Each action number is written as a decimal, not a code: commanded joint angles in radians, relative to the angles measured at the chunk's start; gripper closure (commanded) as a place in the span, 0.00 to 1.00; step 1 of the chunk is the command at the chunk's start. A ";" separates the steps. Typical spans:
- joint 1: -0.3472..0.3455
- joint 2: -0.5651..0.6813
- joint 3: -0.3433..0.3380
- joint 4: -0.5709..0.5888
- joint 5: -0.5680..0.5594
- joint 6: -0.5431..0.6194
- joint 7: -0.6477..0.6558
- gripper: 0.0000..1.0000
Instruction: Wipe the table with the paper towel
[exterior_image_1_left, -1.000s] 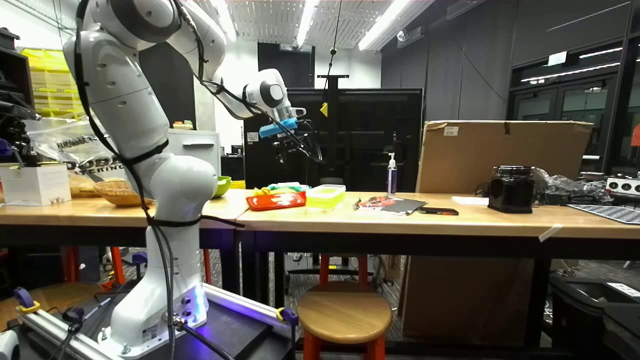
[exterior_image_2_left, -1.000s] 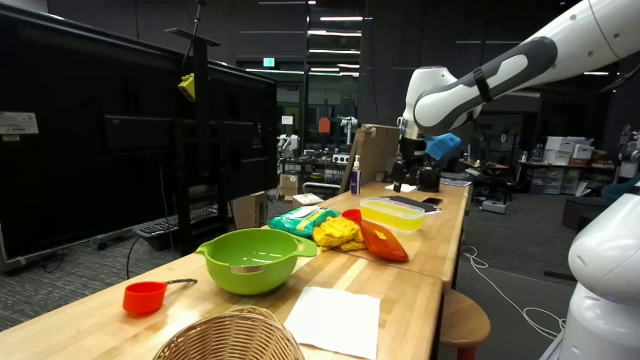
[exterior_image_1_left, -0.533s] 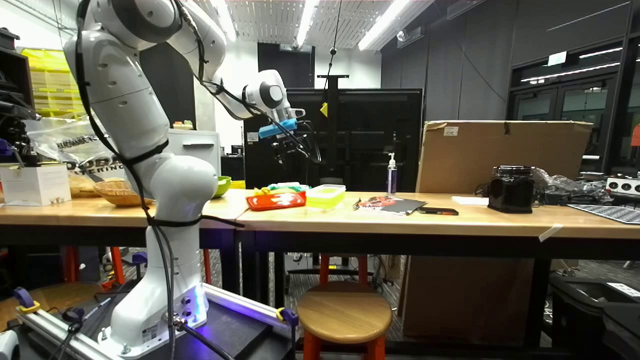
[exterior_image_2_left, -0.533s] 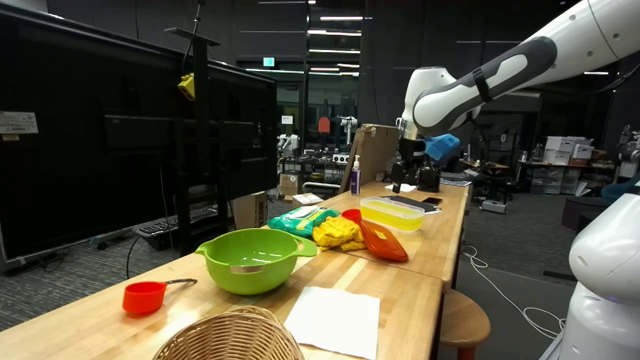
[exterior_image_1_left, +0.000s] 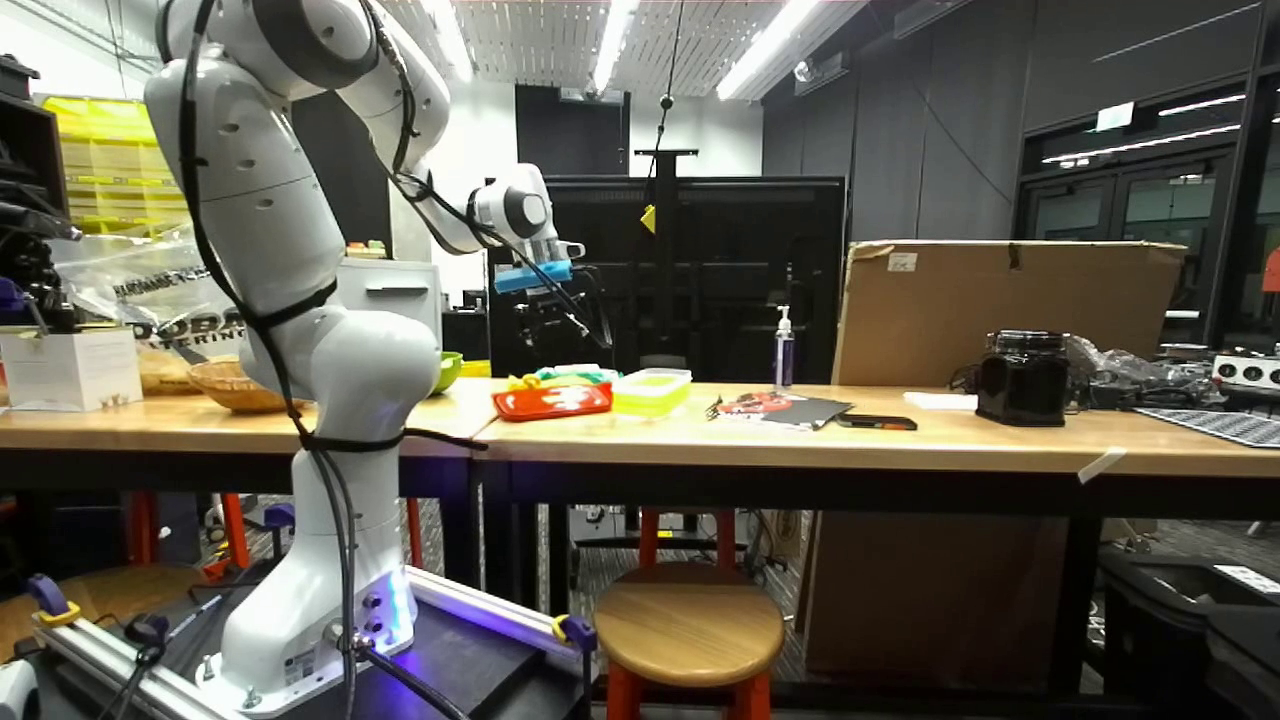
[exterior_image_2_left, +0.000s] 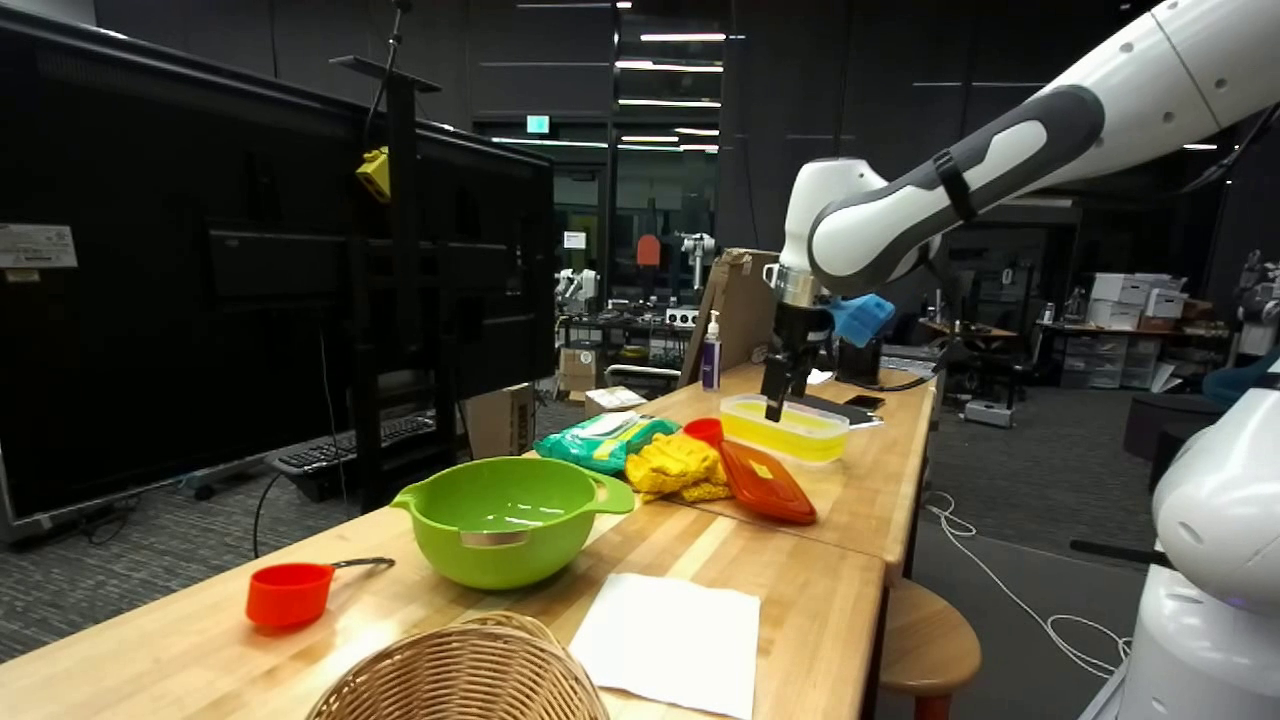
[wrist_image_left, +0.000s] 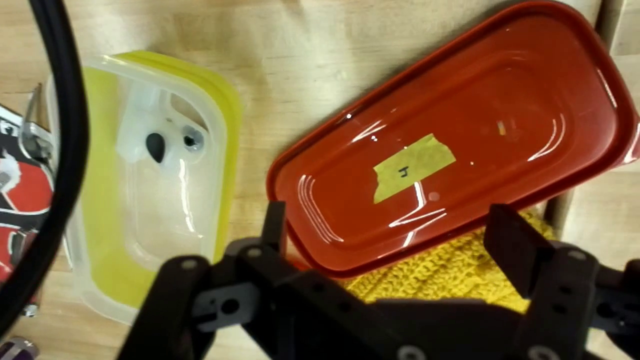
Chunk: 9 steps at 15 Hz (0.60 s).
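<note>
- Lower than in the earlier frame, the gripper (wrist_image_left: 390, 232) has also shifted toward the green bowl (exterior_image_2_left: 520, 560).
- Its jaws stand wide apart, over the table (exterior_image_2_left: 810, 600).
- Beyond them, the wrist view shows the red lid (wrist_image_left: 450, 120), the yellow cloth (wrist_image_left: 440, 265) at its edge, and the yellow container (wrist_image_left: 231, 145) just beside.
- The white paper towel (exterior_image_2_left: 670, 640), in an exterior view, lies flat on the table near the wicker basket (exterior_image_2_left: 460, 680), unmoved.

Both exterior views sharing the table (exterior_image_1_left: 700, 448), wrist view close, seemingly overhead
</note>
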<state>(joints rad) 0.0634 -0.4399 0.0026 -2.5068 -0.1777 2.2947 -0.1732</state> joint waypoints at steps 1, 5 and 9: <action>0.044 -0.007 0.000 -0.005 0.065 -0.006 -0.052 0.00; 0.109 -0.003 -0.017 -0.015 0.190 0.037 -0.136 0.00; 0.176 0.004 -0.037 -0.036 0.340 0.047 -0.241 0.00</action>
<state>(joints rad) 0.1886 -0.4355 -0.0039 -2.5213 0.0702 2.3268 -0.3288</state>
